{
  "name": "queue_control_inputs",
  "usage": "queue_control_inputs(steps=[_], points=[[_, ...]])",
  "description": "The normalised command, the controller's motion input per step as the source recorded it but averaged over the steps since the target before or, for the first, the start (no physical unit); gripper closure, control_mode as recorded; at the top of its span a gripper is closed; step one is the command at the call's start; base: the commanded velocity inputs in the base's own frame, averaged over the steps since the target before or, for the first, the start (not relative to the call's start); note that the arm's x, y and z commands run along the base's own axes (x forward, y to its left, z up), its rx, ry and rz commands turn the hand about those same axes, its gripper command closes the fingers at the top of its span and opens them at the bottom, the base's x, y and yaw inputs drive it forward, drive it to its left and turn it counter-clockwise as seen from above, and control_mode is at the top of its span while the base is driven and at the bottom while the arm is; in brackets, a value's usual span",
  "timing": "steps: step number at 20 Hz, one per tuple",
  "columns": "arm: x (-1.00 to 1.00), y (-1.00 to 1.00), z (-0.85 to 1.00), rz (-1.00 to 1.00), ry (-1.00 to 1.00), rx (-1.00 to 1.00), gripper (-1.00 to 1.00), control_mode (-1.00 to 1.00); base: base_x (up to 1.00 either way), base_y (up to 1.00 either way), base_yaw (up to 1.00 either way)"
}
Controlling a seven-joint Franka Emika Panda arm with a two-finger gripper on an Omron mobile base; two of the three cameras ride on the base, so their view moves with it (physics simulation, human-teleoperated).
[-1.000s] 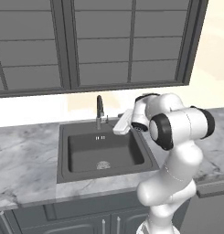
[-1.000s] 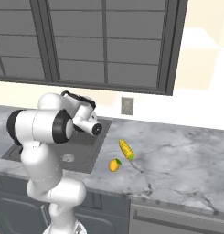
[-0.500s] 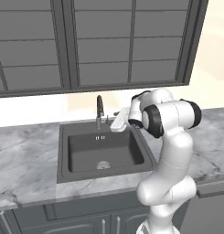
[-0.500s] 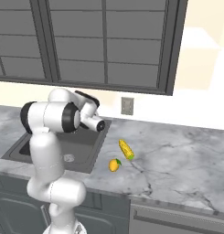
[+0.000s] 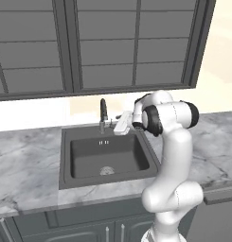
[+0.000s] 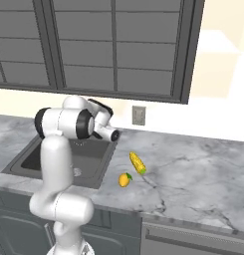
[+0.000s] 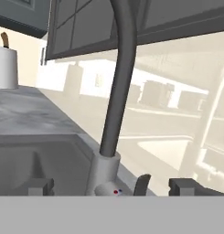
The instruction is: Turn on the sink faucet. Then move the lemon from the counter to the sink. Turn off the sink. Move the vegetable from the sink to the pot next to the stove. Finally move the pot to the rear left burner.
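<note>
Hand view looks close along the sink faucet, whose dark spout rises from its pale base and runs out of the top edge, so the arch and outlet are cut off; a small dark lever stands beside the base, partly hidden at the bottom. The gripper shows two dark finger tips set wide apart, one on each side of the faucet base, holding nothing. From the left base view the faucet stands upright behind the sink, and the gripper sits just beside it, its tips too small to make out there. In the right base view the arm hides much of the sink and the faucet is hard to find behind it. The lemon lies on the counter right of the basin, its long axis roughly across the picture, near a yellow corn cob that lies slanted.
</note>
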Motion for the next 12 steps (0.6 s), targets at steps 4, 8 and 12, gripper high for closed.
queue_control_inputs(steps=[4,8,12], points=[[0.34,0.01,-0.17,0.04,0.0,0.02,-1.0,-1.0,0.0,0.0,0.0],[0.22,0.12,-0.06,0.04,0.0,0.04,-1.0,-1.0,0.0,0.0,0.0],[0.17,0.21,-0.03,0.03,0.0,0.04,-1.0,-1.0,0.0,0.0,0.0]])
